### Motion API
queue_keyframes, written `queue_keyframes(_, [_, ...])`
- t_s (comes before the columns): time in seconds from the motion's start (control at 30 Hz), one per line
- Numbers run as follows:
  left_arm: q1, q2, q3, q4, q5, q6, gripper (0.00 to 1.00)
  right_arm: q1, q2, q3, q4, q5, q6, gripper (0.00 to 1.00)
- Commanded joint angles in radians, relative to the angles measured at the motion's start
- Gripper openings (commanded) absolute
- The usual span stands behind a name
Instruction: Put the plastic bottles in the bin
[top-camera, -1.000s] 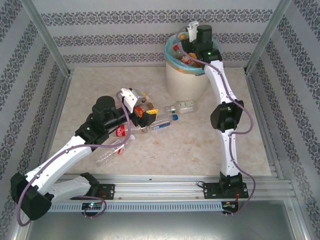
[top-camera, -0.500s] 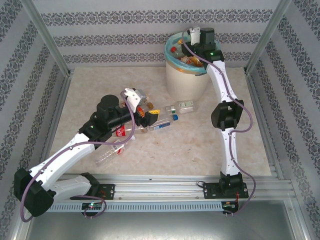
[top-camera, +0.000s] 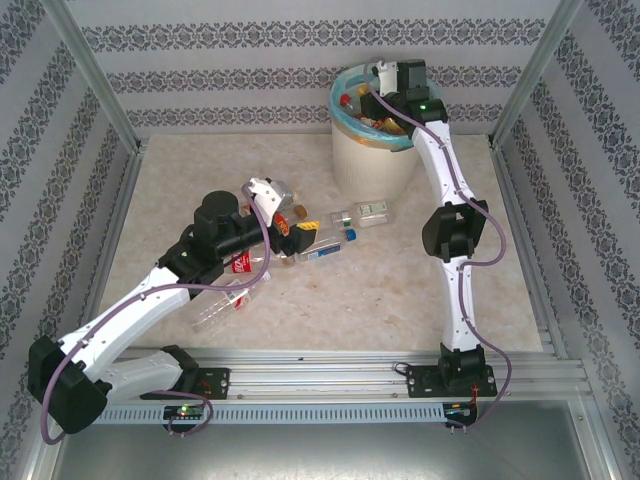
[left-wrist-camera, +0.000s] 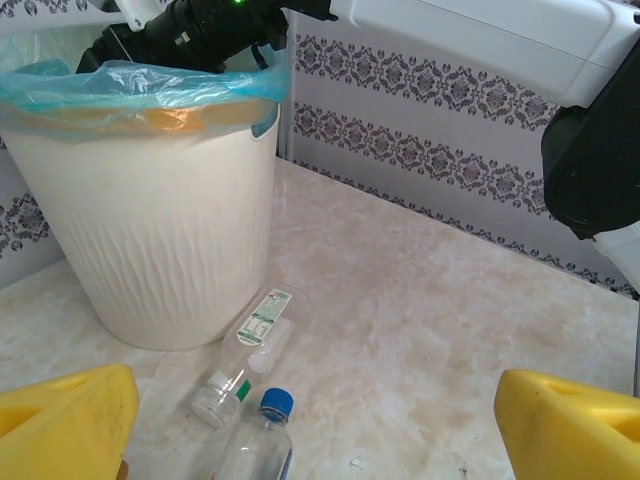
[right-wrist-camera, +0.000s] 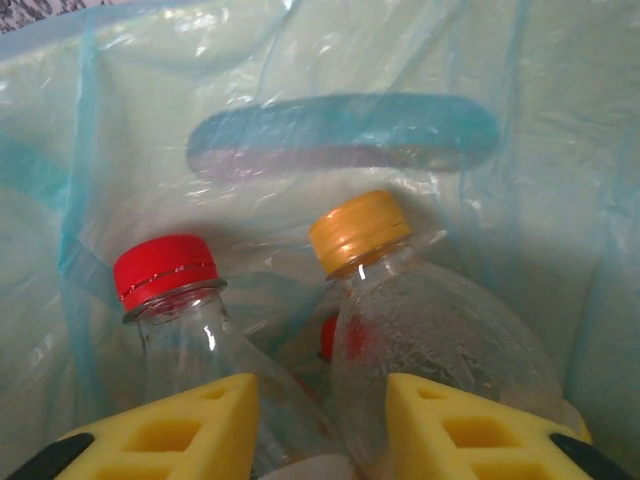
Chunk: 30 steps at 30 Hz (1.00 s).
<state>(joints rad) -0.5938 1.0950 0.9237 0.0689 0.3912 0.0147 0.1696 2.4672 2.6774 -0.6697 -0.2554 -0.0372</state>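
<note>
Bin (top-camera: 365, 165): right claw (right-wrist-camera: 320, 400) inside, narrow gap, nothing gripped, over red-capped bottle (right-wrist-camera: 170, 290) and orange-capped bottle (right-wrist-camera: 420, 330). Table (left-wrist-camera: 420, 330): left claw (left-wrist-camera: 315, 400) spread wide above blue-capped bottle (left-wrist-camera: 262, 445).

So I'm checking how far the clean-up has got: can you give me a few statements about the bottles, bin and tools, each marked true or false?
1. The round cream-white plastic bin stands upright on the beige table. True.
2. The left tool is shut on a bottle. False: its jaws stand wide open with nothing between them.
3. A clear plastic bottle with a blue cap lies on the table, outside the bin. True.
4. The bin is empty. False: a red-capped clear bottle and an orange-capped clear bottle are inside.
5. The right tool hangs over the bin's opening. True.
</note>
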Motion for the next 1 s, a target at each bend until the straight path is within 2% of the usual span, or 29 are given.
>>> queue_keyframes(0.0, [0.005, -0.032, -0.005, 0.026, 0.012, -0.023, 0.92, 0.015, -0.050, 0.055, -0.044, 0.019, -0.012, 0.44])
queue_keyframes(0.23, [0.005, -0.077, 0.016, -0.024, -0.020, -0.053, 0.92, 0.035, -0.131, 0.129, 0.056, 0.108, -0.047, 0.55])
queue_keyframes(0.4, [0.006, -0.144, 0.013, -0.080, -0.064, -0.049, 0.92, 0.049, -0.203, 0.147, 0.066, 0.114, -0.050, 0.56])
queue_keyframes(0.6, [0.006, -0.197, 0.046, -0.220, -0.153, -0.077, 0.91, 0.106, -0.304, 0.097, -0.028, 0.097, -0.057, 0.56])
queue_keyframes(0.77, [0.006, -0.211, 0.127, -0.462, -0.277, -0.121, 0.89, 0.212, -0.487, -0.175, -0.014, 0.064, -0.094, 0.56])
queue_keyframes(0.87, [0.008, -0.227, 0.169, -0.621, -0.355, -0.160, 0.88, 0.292, -0.618, -0.389, 0.057, 0.069, -0.099, 0.56])
queue_keyframes(0.97, [0.009, -0.224, 0.209, -0.806, -0.385, -0.196, 0.88, 0.360, -0.736, -0.618, 0.139, 0.073, -0.086, 0.56])
